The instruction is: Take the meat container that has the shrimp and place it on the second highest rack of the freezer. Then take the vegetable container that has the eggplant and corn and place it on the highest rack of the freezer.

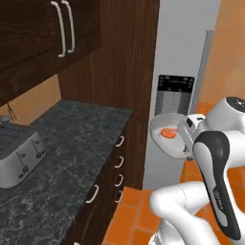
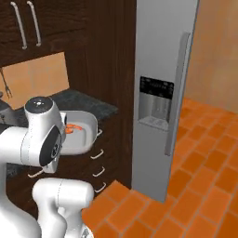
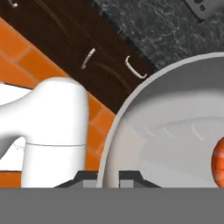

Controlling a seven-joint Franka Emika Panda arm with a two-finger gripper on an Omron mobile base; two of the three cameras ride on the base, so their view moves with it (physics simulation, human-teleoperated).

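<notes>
The meat container (image 1: 165,125) is a pale grey bowl-like tub with an orange shrimp (image 1: 168,132) lying in it. It hangs in the air between the counter and the freezer (image 1: 184,52), whose door is closed, so the racks are hidden. My gripper (image 1: 187,139) is shut on the tub's near rim. In the hand view my gripper (image 3: 109,177) pinches the rim of the meat container (image 3: 131,109), and the shrimp (image 3: 218,162) is at the right edge. From the right base view the meat container (image 2: 86,135) and shrimp (image 2: 72,128) sit behind my arm. The vegetable container is out of view.
A dark marble counter (image 1: 72,158) carries a silver toaster (image 1: 19,155) at the left. Dark drawers with curved handles (image 1: 119,161) run below it and wall cabinets (image 1: 43,33) hang above. The freezer (image 2: 160,69) has a dispenser panel (image 2: 155,100). Orange tiled floor (image 2: 200,186) lies open to the right.
</notes>
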